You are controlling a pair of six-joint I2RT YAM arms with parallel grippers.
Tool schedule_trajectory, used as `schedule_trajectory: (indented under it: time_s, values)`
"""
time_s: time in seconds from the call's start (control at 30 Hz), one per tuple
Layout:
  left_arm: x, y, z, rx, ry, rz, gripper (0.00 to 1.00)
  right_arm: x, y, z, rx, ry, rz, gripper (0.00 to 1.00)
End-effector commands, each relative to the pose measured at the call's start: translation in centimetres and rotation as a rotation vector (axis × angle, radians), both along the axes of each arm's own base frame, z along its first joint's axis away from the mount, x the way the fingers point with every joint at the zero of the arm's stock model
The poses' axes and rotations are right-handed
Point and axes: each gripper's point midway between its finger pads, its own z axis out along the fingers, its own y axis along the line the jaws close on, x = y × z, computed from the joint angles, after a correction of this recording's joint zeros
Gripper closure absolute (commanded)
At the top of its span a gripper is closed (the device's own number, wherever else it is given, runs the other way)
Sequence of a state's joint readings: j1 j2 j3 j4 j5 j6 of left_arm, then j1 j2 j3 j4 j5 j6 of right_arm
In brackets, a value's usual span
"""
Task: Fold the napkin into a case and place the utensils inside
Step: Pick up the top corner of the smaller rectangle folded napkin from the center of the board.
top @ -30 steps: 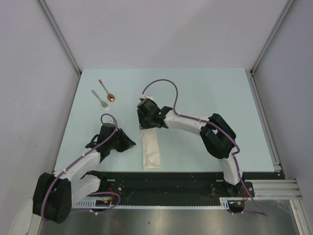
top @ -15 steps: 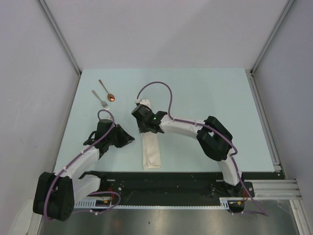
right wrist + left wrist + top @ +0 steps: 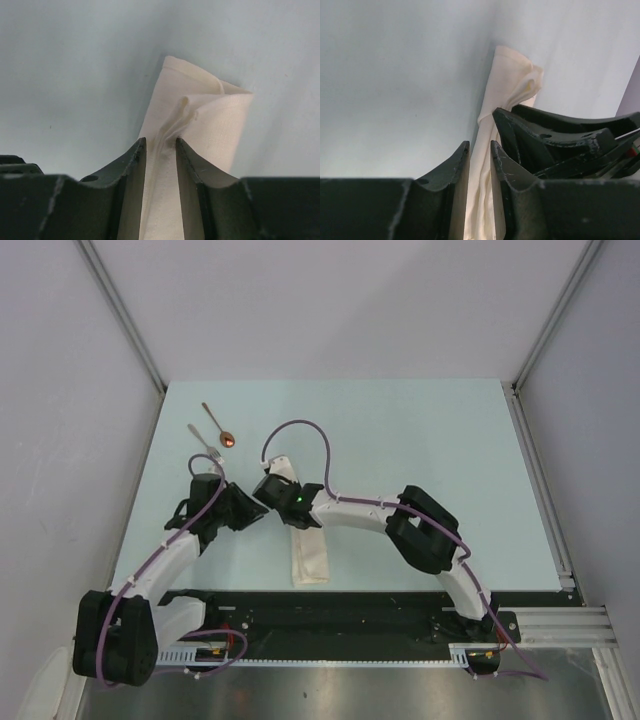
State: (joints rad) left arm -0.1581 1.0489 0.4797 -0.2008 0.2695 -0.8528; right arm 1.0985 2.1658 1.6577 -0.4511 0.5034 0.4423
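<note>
Right wrist view has the napkin [image 3: 200,130] running up from the bottom edge, straight between the two black fingers of the right gripper [image 3: 160,146] and on to its end in the upper middle of the frame. The jaws stand narrow but still part open around the raised cloth, not yet pinching it. Past the fingers the cloth widens into a cream-white folded end, with one layer lapping over another and a raised ridge down its middle.

Left wrist view shows the same strip beyond the fingers of the left gripper [image 3: 479,147], whose jaws are also narrow, but which is above and to the left of the napkin and holds nothing. Just ahead and to the right the other gripper's dark fingers lie on the cloth, and the rounded end shows beyond them near the upper middle.

From the top camera the napkin is a long narrow band at the centre-left of the pale table [image 3: 420,440]. Its lower end lies flat near the bottom edge and its upper part is under the right gripper, with the left gripper close by to its left. The fork [image 3: 207,445] and spoon [image 3: 218,424] lie side by side at upper left, apart from the cloth.
</note>
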Motion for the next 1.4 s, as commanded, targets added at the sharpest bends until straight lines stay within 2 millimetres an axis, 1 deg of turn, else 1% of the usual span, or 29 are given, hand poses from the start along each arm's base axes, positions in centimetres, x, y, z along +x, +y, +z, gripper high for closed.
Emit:
schedule_trajectory:
  time_s: [0.0,0.1,0.23,0.43,0.5,0.57,0.63,0.67,0.7,0.73,0.77,0.8,0.83,0.87,0.9,0.93,0.97,1.0,1.03,1.07,1.1,1.13,1.17,1.2,1.23,1.27,1.33,1.37]
  values:
    - [1.3,0.5,1.5,0.006,-0.041,0.001,0.72,1.1,-0.1,0.9,-0.029,-0.072,-0.034,0.65]
    - [1.3,0.6,1.4,0.005,-0.028,0.005,0.7,1.2,-0.1,0.6,-0.044,-0.075,-0.034,0.66]
    - [1.5,0.6,1.3,-0.002,-0.017,0.005,0.69,1.4,-0.4,0.2,-0.065,-0.086,-0.036,0.71]
    - [1.7,0.6,1.6,-0.003,-0.021,0.004,0.68,1.6,0.0,-0.2,-0.064,-0.088,-0.029,0.72]
    - [1.7,0.6,1.7,-0.004,-0.022,0.004,0.67,1.5,0.0,-0.3,-0.064,-0.087,-0.024,0.81]
    - [1.8,0.5,1.7,-0.004,-0.019,-0.001,0.67,1.5,0.1,0.0,-0.059,-0.09,-0.02,0.89]
    - [1.9,0.5,1.6,0.001,-0.017,-0.012,0.66,1.5,0.0,0.3,-0.057,-0.091,-0.017,0.94]
    - [1.9,0.4,1.5,0.003,-0.016,-0.017,0.65,1.6,0.0,0.7,-0.049,-0.094,-0.012,0.99]
    - [2.0,0.3,1.6,0.003,-0.02,-0.029,0.64,1.4,0.2,1.2,-0.034,-0.092,0.0,1.0]
    - [2.2,0.2,1.6,0.001,-0.024,-0.041,0.61,1.4,0.1,1.4,-0.029,-0.093,0.002,1.0]
    - [2.3,0.0,1.3,0.001,-0.012,-0.054,0.6,1.2,0.2,1.6,-0.023,-0.086,0.018,1.0]
    - [2.3,0.0,1.0,0.011,-0.002,-0.07,0.59,1.3,0.2,2.4,-0.002,-0.087,0.017,1.0]
    - [2.7,-0.2,1.2,0.012,-0.004,-0.086,0.58,1.1,0.0,2.3,0.002,-0.075,0.023,1.0]
    - [2.7,-0.3,0.5,0.019,0.021,-0.106,0.58,0.8,0.3,2.2,0.025,-0.048,0.051,1.0]
    - [2.8,-0.5,0.3,0.018,0.034,-0.116,0.59,0.9,0.4,3.3,0.062,-0.054,0.053,1.0]
    - [3.2,-0.9,0.6,0.003,0.024,-0.136,0.6,0.6,-0.1,2.8,0.057,-0.042,0.051,1.0]
    - [3.3,-1.3,0.1,-0.006,0.043,-0.155,0.6,0.3,-0.1,2.9,0.076,-0.028,0.059,1.0]
    - [3.3,-1.5,0.0,-0.014,0.048,-0.165,0.61,0.5,-0.3,3.6,0.104,-0.033,0.054,1.0]
    - [3.5,-1.7,0.1,-0.009,0.055,-0.175,0.61,0.4,-0.8,3.2,0.105,-0.023,0.054,1.0]
    - [3.6,-1.9,0.2,-0.003,0.056,-0.189,0.59,0.0,-0.6,3.3,0.126,-0.006,0.072,1.0]
    - [3.6,-1.9,-0.1,0.003,0.076,-0.192,0.57,0.2,-0.8,3.4,0.145,-0.001,0.063,1.0]
    - [3.9,-1.8,0.2,0.013,0.069,-0.193,0.56,0.2,-0.8,3.8,0.16,0.002,0.065,1.0]
    - [4.1,-1.8,0.3,0.026,0.058,-0.207,0.52,-0.1,-1.0,3.2,0.163,0.024,0.071,1.0]
    - [4.1,-1.9,0.2,0.033,0.062,-0.221,0.47,-0.1,-0.9,3.4,0.181,0.028,0.075,1.0]
    - [4.6,-2.0,0.7,0.047,0.056,-0.232,0.47,-0.1,-1.0,3.5,0.194,0.032,0.075,1.0]
    - [4.1,-2.0,0.1,0.057,0.091,-0.246,0.5,-0.2,-1.0,3.3,0.198,0.036,0.084,1.0]
    - [3.8,-2.1,-1.1,0.05,0.145,-0.248,0.52,0.0,-1.1,3.3,0.213,0.043,0.079,1.0]
    - [3.8,-1.8,-1.8,0.061,0.166,-0.223,0.62,0.1,-1.1,3.4,0.221,0.046,0.077,1.0]
